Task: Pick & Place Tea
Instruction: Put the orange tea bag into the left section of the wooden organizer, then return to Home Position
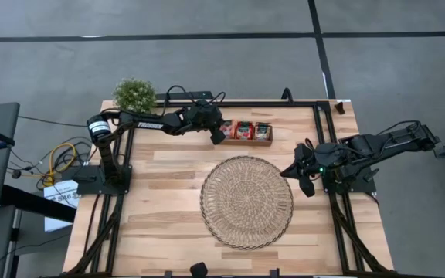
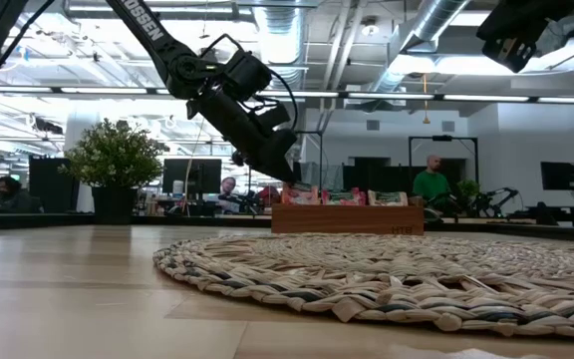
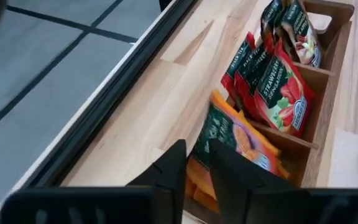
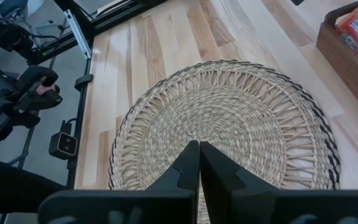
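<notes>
My left gripper (image 3: pixel 194 163) is at the left end of the small brown wooden tray (image 1: pixel 266 140), fingers nearly together and just opening at the top edge of an orange-and-green tea sachet (image 3: pixel 232 140) standing in that end compartment. From above, the gripper's (image 1: pixel 217 136) tip overlaps the tray's left end at the table's far edge. Level view: the gripper (image 2: pixel 285 166) slants down onto the tray (image 2: pixel 347 219), and sachet tops (image 2: pixel 349 196) stick up above its rim. Next compartment along holds red strawberry-print tea sachets (image 3: pixel 277 93) with dark green-and-white labels, upright and packed together; more sachets (image 3: pixel 294 31) in the compartment past that. My right gripper (image 4: pixel 199 163) has its fingers closed together with nothing between them, hanging over the far-right edge of the round woven straw mat (image 4: pixel 229 124); from above the gripper (image 1: pixel 303 177) sits at the table's right side just beside the mat (image 1: pixel 246 202). The mat carries no sachets. Small green potted plant (image 1: pixel 134 94) at the far-left corner of the light wooden table (image 1: pixel 168 208).
</notes>
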